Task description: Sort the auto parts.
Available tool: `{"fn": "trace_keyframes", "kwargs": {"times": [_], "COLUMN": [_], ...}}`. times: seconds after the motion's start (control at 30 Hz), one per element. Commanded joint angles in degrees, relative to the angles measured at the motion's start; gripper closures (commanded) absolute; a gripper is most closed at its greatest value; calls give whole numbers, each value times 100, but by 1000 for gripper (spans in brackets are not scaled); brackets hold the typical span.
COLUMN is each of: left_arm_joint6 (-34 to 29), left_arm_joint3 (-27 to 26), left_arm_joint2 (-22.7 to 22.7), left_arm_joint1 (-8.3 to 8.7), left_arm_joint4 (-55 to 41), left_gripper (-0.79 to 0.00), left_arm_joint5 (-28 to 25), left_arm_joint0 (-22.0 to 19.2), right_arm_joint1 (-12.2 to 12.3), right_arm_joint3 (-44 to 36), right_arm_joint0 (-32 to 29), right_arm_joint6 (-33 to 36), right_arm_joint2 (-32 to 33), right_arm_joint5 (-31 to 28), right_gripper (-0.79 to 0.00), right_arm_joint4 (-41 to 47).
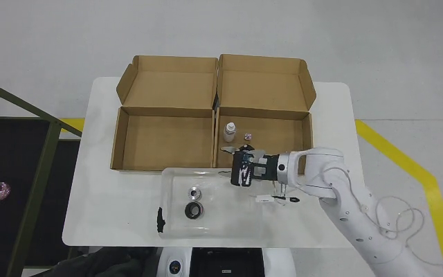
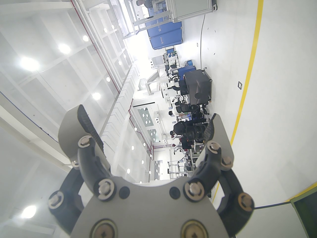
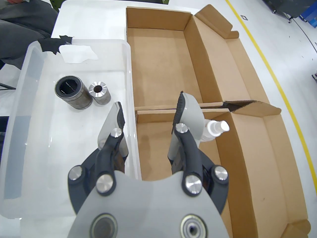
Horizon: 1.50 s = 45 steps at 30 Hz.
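Observation:
A dark cylindrical bearing [image 3: 71, 95] and a smaller silver metal sleeve [image 3: 99, 93] stand side by side in the clear plastic bin [image 3: 74, 42]; from above they are the bearing [image 1: 194, 210] and the sleeve [image 1: 193, 193]. My right gripper [image 3: 149, 115] hangs open and holds nothing, straddling the bin's wall beside the right cardboard box [image 3: 250, 149]. One finger is over the bin, the other over the box. In the top view the right gripper [image 1: 237, 170] is over the middle of the bin's far wall. My left gripper [image 2: 148, 127] is open, with nothing in it, facing the room.
Two open cardboard boxes stand behind the bin: the left box [image 1: 166, 142] holds nothing, the right box [image 1: 277, 128] holds a white spray bottle [image 1: 229, 131] and a small part [image 1: 248, 136]. Small cables and a tag hang from my right arm.

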Motion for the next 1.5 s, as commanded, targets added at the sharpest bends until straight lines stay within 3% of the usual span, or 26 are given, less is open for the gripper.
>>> {"fn": "trace_keyframes", "kwargs": {"times": [0.0,0.7,1.47], "left_arm_joint6": [0,0,0], "left_arm_joint3": [0,0,0], "left_arm_joint2": [0,0,0], "left_arm_joint1": [0,0,0], "left_arm_joint4": [0,0,0], "left_gripper": [-785,-785,-785], "left_arm_joint5": [0,0,0], "left_arm_joint0": [0,0,0], "right_arm_joint1": [-29,-473,-688], "right_arm_joint3": [-16,648,1065], "right_arm_joint0": [28,822,966], "right_arm_joint6": [16,266,517], "right_arm_joint2": [-204,-1780,-2207], "right_arm_joint5": [-7,222,331], "right_gripper": [-379,-351,-332], "right_arm_joint4": [-54,-366,-774]}}
